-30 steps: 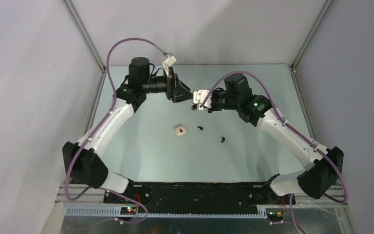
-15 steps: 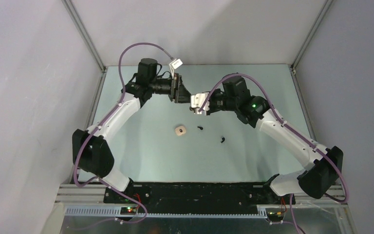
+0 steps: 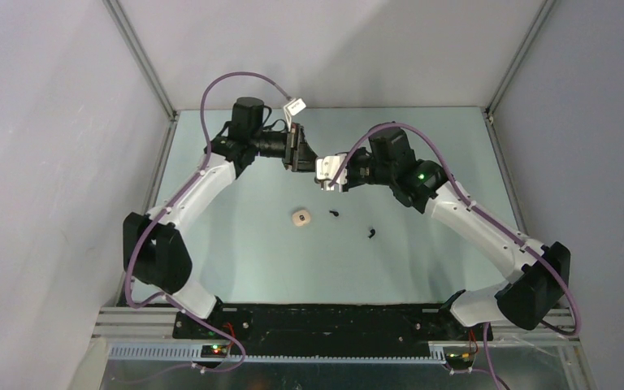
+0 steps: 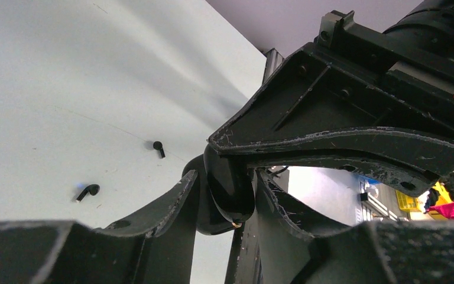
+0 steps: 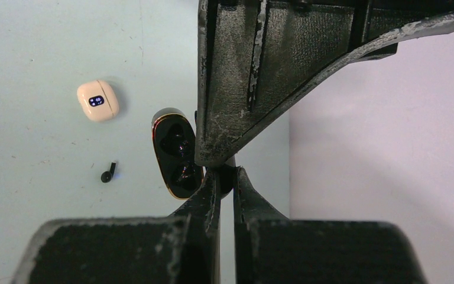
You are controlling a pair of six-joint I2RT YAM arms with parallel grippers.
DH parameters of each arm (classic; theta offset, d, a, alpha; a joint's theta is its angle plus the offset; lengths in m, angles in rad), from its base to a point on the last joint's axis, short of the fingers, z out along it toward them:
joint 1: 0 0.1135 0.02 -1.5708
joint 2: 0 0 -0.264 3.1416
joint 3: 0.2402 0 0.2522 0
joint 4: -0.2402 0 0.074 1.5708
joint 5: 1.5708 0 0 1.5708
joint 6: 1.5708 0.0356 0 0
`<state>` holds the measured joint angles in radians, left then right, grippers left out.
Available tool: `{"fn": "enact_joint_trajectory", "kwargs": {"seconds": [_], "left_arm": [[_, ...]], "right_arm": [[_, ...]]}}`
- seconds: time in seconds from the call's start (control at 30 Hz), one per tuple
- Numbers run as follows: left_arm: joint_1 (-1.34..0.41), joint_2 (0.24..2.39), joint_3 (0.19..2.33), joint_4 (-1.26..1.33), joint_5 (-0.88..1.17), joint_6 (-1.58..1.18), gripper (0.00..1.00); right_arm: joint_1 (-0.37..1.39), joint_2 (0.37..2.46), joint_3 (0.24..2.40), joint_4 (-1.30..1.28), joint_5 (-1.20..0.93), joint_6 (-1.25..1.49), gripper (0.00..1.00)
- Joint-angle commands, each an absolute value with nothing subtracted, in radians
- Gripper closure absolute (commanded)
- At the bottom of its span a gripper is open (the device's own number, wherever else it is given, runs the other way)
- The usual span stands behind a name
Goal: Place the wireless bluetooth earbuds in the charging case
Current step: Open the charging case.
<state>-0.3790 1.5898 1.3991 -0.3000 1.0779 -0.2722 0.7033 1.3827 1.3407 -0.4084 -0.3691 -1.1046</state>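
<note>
Earbuds, top view: one earbud (image 3: 333, 214) lies on the worktop (image 3: 236, 244) just right of the beige case (image 3: 301, 218). The second earbud (image 3: 371, 234) lies farther right, apart from both.
Hands, top view: the left hand (image 3: 307, 159) and the right hand (image 3: 322, 177) meet tip to tip above the worktop, beyond the buds.
Charging case, left wrist view: the glossy black charging case (image 4: 227, 177) sits between the left hand's fingers (image 4: 177, 198), which are closing on its sides. Both buds lie on the worktop, well apart from it.
Charging case, right wrist view: it is open, with two dark wells facing the camera. The right hand's fingers are pressed together, pinching the case's edge.
</note>
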Motion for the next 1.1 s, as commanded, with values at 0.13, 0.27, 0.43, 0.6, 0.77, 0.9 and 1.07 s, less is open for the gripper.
{"fn": "enact_joint_trajectory", "kwargs": {"seconds": [0.13, 0.27, 0.43, 0.6, 0.77, 0.9, 1.07], "left_arm": [[-0.375, 1.598, 1.451, -0.3, 1.106, -0.274, 0.66], [-0.372, 1.602, 1.453, -0.302, 1.11, -0.27, 0.77], [-0.366, 1.603, 1.455, -0.302, 1.119, -0.266, 0.92], [-0.351, 1.596, 1.448, -0.302, 1.119, -0.259, 1.0], [-0.338, 1.595, 1.444, -0.302, 1.124, -0.253, 1.0], [-0.332, 1.61, 1.447, -0.303, 1.123, -0.25, 1.0], [-0.321, 1.621, 1.454, -0.304, 1.118, -0.252, 1.0]], "right_arm": [[0.709, 1.39, 1.348, -0.346, -0.36, -1.111, 1.0], [0.709, 1.396, 1.349, -0.345, -0.363, -1.111, 1.0], [0.713, 1.402, 1.349, -0.354, -0.361, -1.113, 1.0], [0.697, 1.358, 1.348, -0.391, -0.386, -1.062, 0.69], [0.631, 1.215, 1.349, -0.477, -0.496, -0.935, 0.4], [0.564, 1.168, 1.346, -0.576, -0.501, -0.798, 0.34], [0.426, 1.208, 1.258, -0.669, -0.468, -0.441, 0.26]]}}
